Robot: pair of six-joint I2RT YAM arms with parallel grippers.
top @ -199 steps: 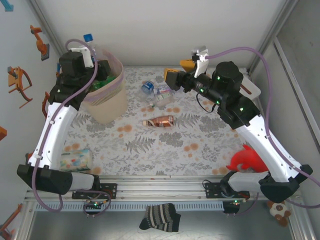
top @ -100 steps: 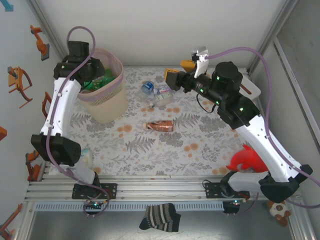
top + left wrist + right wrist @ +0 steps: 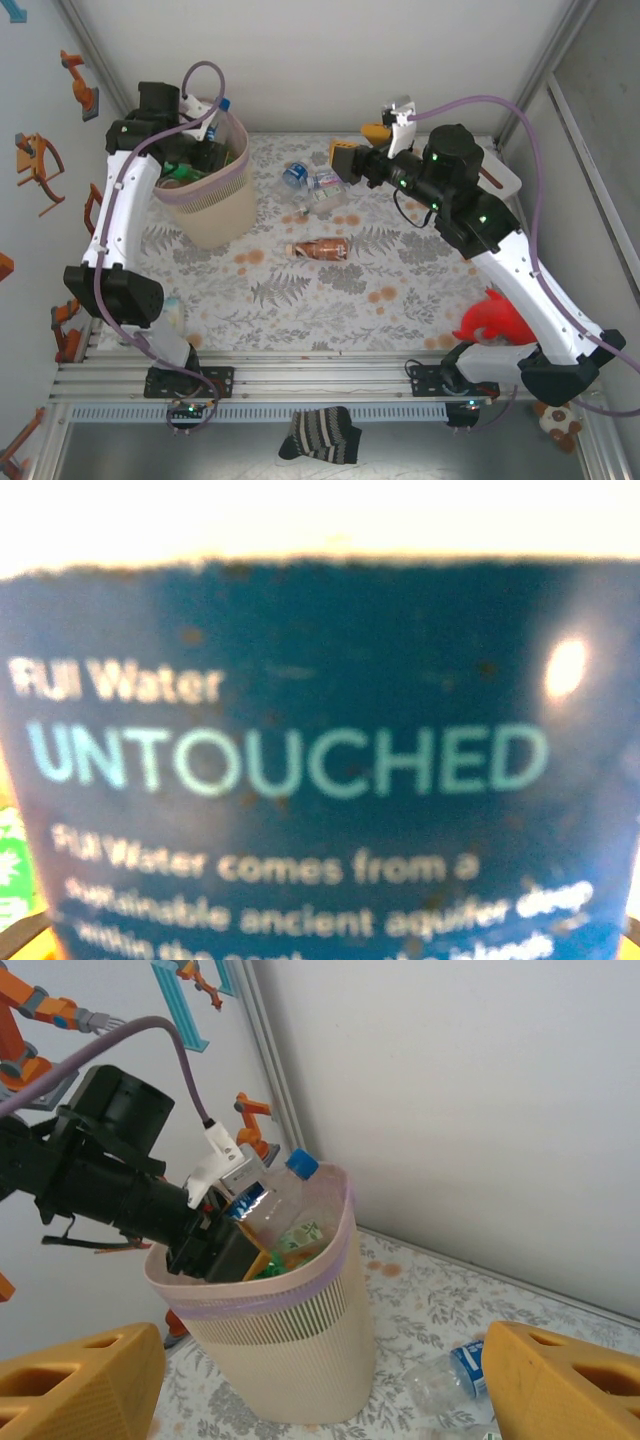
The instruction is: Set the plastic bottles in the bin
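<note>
Left gripper (image 3: 205, 132) at 10 o'clock, jaws clamped on a blue-capped Fiji Water bottle (image 3: 320, 760), which is tilted in the mouth of the pale pink bin (image 3: 235, 170). The dark blue label reads "FIJI Water", "UNTOUCHED", "comes from a … ancient aquifer deep". Right gripper (image 3: 357, 142) near 12 o'clock, jaws wide, close to two clear blue-labelled bottles (image 3: 295, 175); a copper-coloured bottle (image 3: 320, 247) lies at the centre of the worktop (image 3: 400, 290).

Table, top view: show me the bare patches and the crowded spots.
Widest bare patch: near middle of the table, between the brown bottle, the rail and the red toy. A smaller gap lies between the bin and the clear bottles. Crowded: back middle, by the open right gripper; and the bin's mouth, where the left gripper holds a blue-capped bottle.
</note>
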